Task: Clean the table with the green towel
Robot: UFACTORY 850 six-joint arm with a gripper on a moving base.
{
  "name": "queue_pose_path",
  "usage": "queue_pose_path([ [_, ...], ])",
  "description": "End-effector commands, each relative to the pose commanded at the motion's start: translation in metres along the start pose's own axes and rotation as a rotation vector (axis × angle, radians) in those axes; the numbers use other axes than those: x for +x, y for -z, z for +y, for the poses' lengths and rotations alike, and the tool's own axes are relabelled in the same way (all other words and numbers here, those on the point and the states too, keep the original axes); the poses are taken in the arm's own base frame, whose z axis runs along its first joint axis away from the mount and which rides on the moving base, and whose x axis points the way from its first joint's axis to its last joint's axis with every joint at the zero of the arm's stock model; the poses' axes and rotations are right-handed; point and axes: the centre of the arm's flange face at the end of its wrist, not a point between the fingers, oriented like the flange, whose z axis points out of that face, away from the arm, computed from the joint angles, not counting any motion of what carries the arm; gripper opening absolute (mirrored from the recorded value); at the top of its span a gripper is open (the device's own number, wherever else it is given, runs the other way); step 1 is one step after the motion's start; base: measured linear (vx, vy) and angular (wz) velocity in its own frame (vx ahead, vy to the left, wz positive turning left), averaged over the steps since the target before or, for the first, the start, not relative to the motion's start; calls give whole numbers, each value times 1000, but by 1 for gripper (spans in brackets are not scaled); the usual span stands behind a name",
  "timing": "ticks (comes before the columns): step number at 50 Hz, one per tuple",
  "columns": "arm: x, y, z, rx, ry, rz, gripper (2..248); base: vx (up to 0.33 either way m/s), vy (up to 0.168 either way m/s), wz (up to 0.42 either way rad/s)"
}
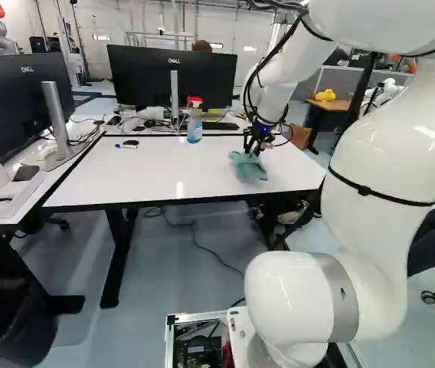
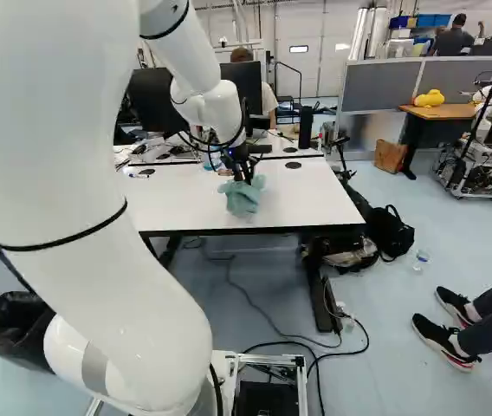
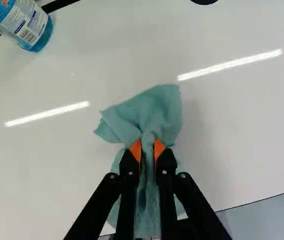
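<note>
Jaws, black gripper (image 2: 246, 179): nearly closed, green towel (image 3: 154, 112) gripped between orange pads (image 3: 136, 151). Spray bottle (image 1: 194, 127): on white table (image 1: 148, 172), ten o'clock from towel, left base view.

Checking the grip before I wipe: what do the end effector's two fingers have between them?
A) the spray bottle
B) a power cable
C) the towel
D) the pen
C: in the wrist view the towel is pinched between the orange pads of the end effector, while the bottle stands apart from them.
</note>
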Motion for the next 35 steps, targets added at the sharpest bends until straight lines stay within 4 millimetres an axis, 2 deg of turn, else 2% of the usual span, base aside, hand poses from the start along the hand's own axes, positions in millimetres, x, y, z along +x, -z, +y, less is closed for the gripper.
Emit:
queue_pose_path([
  [15,-28,12,-6,8,17,-6,50,0,0,0],
  [35,-28,13,-7,8,18,-5,50,0,0,0],
])
